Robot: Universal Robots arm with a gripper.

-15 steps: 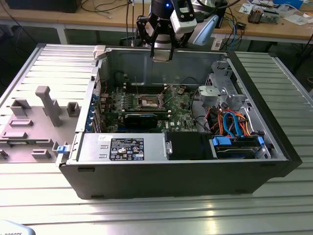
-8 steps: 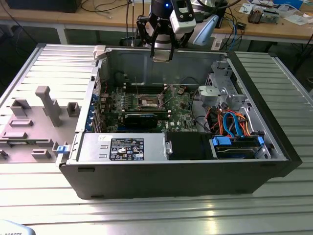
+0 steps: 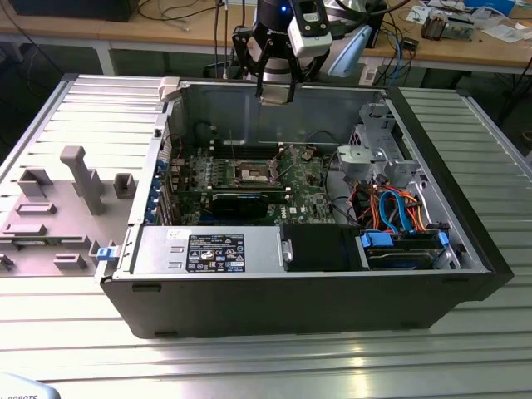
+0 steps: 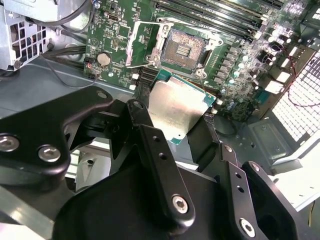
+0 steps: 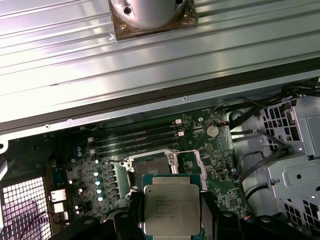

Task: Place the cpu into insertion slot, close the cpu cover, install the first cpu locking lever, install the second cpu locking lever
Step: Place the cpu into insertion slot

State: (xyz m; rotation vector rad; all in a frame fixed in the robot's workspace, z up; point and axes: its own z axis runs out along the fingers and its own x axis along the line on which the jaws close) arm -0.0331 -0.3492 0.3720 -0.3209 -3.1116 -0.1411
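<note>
My gripper (image 3: 274,90) hangs above the back wall of an open computer case (image 3: 291,307). It is shut on the cpu (image 5: 171,209), a small square chip with a silver-grey top, also seen at cpu (image 4: 175,106) in the second wrist view. Black fingers (image 4: 136,112) press on two opposite edges of the chip. The insertion slot (image 5: 150,164) lies bare on the green motherboard, well below the chip; in the exterior view this insertion slot (image 3: 253,172) sits mid-board. The cpu cover (image 5: 199,170) stands swung open beside the socket.
Long black memory slots (image 5: 135,135) run beside the socket. A silver drive cage (image 3: 378,158) and orange and blue cables (image 3: 399,208) fill the case's right in the exterior view. A power supply (image 3: 208,249) lines the front. A grey fixture tray (image 3: 58,208) lies outside, left.
</note>
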